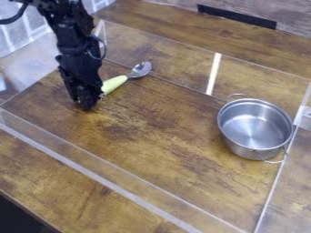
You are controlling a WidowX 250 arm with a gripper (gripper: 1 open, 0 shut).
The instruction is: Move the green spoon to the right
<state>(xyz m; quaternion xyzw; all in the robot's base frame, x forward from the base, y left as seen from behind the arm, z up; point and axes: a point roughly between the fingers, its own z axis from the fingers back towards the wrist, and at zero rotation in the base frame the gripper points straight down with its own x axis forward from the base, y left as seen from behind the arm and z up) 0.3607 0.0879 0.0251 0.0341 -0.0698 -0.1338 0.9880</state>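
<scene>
Brown wooden surface (158, 150) lies open between our spoon (115, 85) and the steel pot (254, 128); our pincer (83, 103) is closed beside the spoon's green handle.

A black, jointed robot gripper (83, 96) is closing at the yellow-green, elongated spoon (119, 82), whose rounded silvery tip is pointing toward the dark wall strip (245, 11). A round, shiny steel pot (255, 129) is standing well apart on the brown wooden table (152, 150).
</scene>
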